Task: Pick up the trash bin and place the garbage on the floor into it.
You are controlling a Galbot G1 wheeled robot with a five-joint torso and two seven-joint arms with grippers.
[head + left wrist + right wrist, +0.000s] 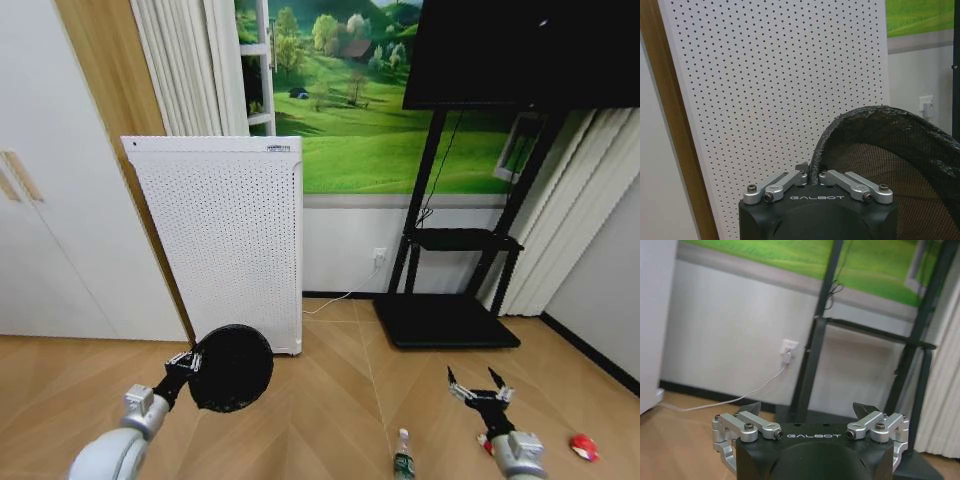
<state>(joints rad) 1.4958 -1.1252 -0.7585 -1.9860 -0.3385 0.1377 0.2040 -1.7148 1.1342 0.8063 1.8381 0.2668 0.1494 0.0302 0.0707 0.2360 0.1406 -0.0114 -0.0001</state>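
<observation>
White perforated panel appliance (pixel 225 240) upright against the wall, black TV stand (pixel 455 260) near the floor's far right corner, meadow mural (pixel 340 100) behind, white cord (pixel 740 397) plugged into wall outlet (pixel 788 349)

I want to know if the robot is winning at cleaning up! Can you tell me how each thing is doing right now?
trash bin: lifted off the floor, held by its rim.
left gripper: shut on the bin's rim.
right gripper: open, holding nothing, above the floor.
bottle: on the floor, not in the bin.
red wrapper: on the floor, not in the bin.
</observation>
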